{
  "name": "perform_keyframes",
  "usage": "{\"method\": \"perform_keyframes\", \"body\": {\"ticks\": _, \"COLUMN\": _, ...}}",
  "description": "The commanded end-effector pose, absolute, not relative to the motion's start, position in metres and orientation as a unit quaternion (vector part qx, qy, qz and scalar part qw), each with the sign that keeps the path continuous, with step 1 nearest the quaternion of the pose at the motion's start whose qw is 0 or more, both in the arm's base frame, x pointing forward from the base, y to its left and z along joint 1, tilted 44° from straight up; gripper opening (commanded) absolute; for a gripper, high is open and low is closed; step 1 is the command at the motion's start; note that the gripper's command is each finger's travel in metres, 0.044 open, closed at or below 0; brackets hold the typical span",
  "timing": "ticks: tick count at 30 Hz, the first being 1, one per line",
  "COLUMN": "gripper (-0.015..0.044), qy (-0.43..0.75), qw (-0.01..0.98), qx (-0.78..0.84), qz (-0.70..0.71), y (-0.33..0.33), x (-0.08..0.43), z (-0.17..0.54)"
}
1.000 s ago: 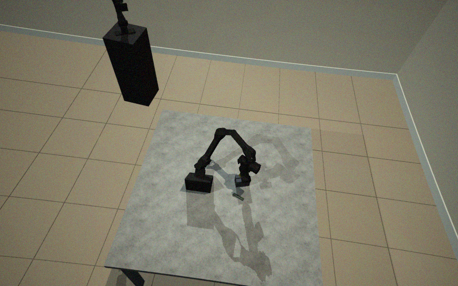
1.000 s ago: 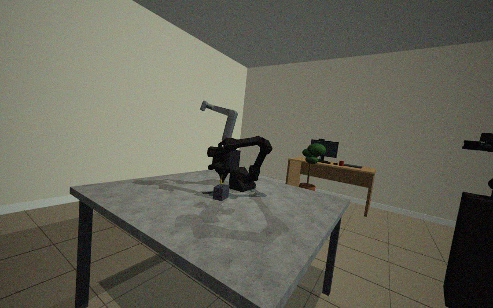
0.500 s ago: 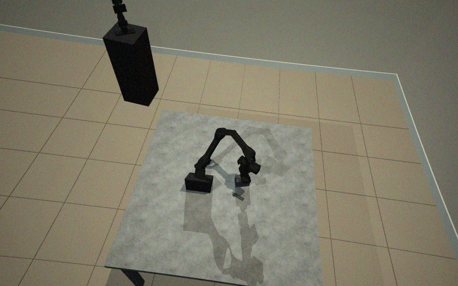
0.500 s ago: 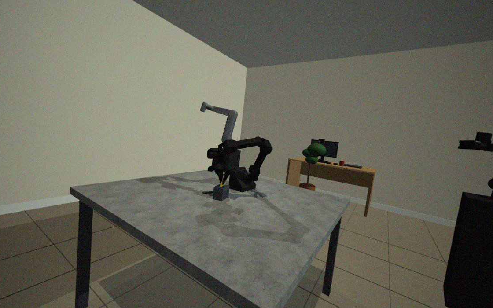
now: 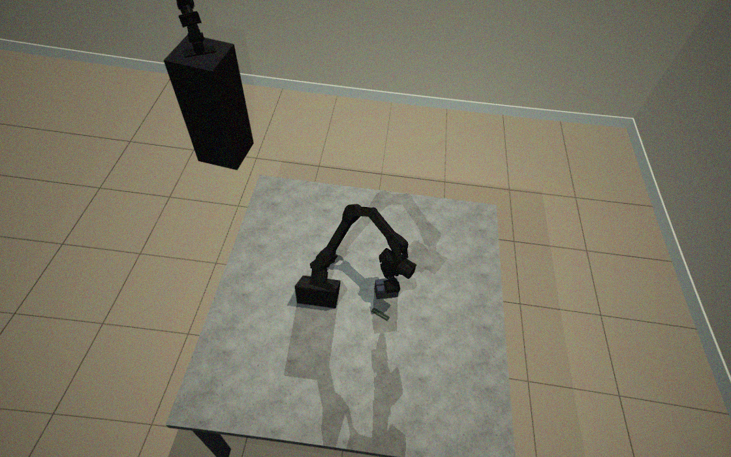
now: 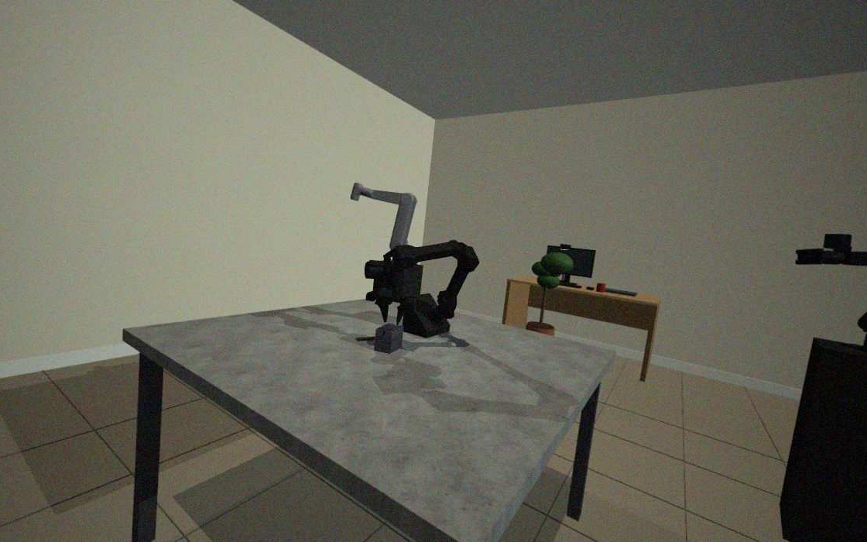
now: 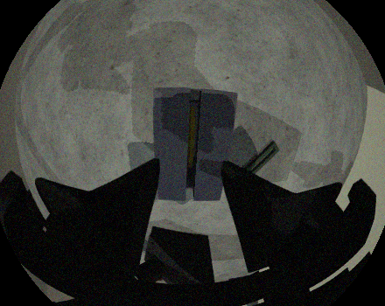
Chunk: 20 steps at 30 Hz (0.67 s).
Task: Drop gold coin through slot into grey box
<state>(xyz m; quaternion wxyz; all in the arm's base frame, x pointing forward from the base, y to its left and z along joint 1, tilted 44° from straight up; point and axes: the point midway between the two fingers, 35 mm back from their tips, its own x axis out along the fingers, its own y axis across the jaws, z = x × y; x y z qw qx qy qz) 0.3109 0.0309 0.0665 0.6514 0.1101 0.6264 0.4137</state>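
The grey box (image 5: 380, 292) (image 6: 388, 339) (image 7: 172, 179) stands closed on the table, its narrow slot running lengthwise in the wrist view. The gold coin (image 7: 192, 131) shows edge-on as a thin strip within the slot. No gold shows above the lid in the exterior view, and the coin's depth in the box is unclear. My gripper (image 6: 392, 323) (image 7: 191, 166) is partly open and empty, just above the box, with one finger on each side of the slot line. The dark-green holder (image 5: 380, 314) (image 6: 364, 338) (image 7: 264, 156) lies beside the box, its groove empty.
The arm's base (image 5: 317, 292) (image 6: 427, 317) stands on the grey table (image 5: 442, 352) (image 6: 329, 397) near the box. A second dark arm on a black pedestal (image 5: 212, 108) (image 6: 848, 437) stands off the table. A desk (image 6: 578, 303) with a monitor is farther back.
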Motion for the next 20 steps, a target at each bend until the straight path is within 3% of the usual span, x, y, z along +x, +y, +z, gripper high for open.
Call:
{"method": "perform_keyframes", "body": {"ticks": 1, "gripper": 0.0292, "qy": 0.624, "qw": 0.654, "qx": 0.107, "qz": 0.413, "y": 0.022, "x": 0.313, "z": 0.074}}
{"method": "perform_keyframes", "body": {"ticks": 7, "gripper": 0.0440, "qy": 0.625, "qw": 0.653, "qx": 0.109, "qz": 0.414, "y": -0.002, "x": 0.315, "z": 0.102}}
{"method": "perform_keyframes", "body": {"ticks": 20, "gripper": 0.0440, "qy": 0.626, "qw": 0.652, "qx": 0.110, "qz": 0.414, "y": -0.008, "x": 0.315, "z": 0.109}}
